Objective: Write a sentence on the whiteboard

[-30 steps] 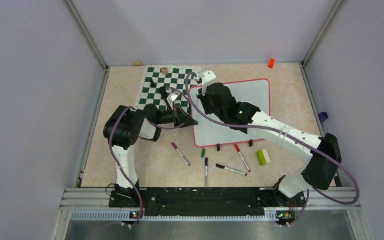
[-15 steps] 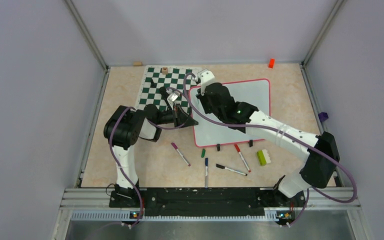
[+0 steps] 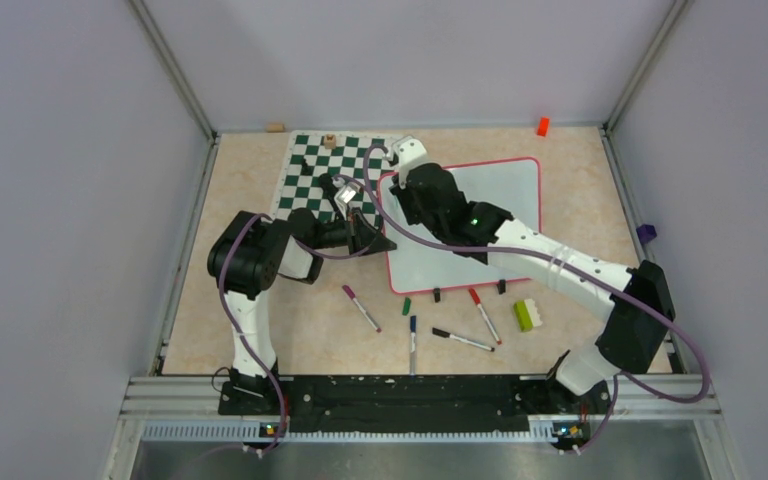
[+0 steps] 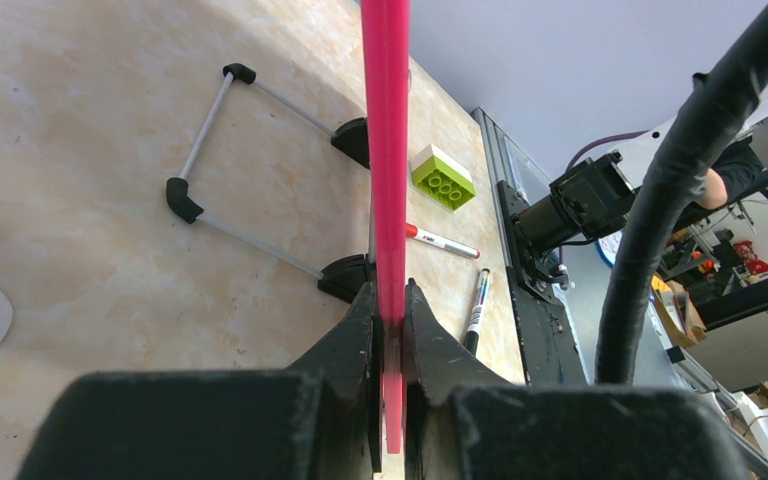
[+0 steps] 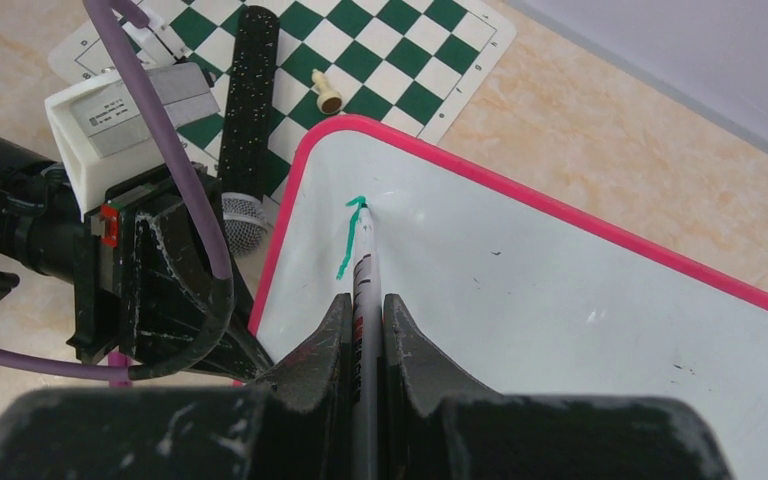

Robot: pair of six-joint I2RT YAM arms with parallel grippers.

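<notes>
The whiteboard [image 3: 500, 190] with its pink frame [image 5: 560, 215] lies at the table's middle right. My left gripper [image 4: 390, 300] is shut on the board's pink left edge [image 4: 386, 150]; it also shows in the top view [image 3: 372, 240]. My right gripper [image 5: 363, 305] is shut on a white marker [image 5: 365, 270] with its teal tip touching the board's far left corner; it also shows in the top view [image 3: 415, 185]. A short teal stroke [image 5: 346, 245], the start of the sentence, is on the board [image 5: 560, 320].
A green-and-white chess mat [image 3: 330, 175] with a few pieces lies left of the board. Loose markers [image 3: 362, 308] [image 3: 485, 316] [image 3: 463, 340] and a green brick [image 3: 528, 315] lie in front. An orange block [image 3: 542, 126] sits at the back. A microphone [image 5: 248, 120] lies on the mat.
My right gripper has shifted slightly toward the far left corner of the board with the marker. The left arm has not moved.
</notes>
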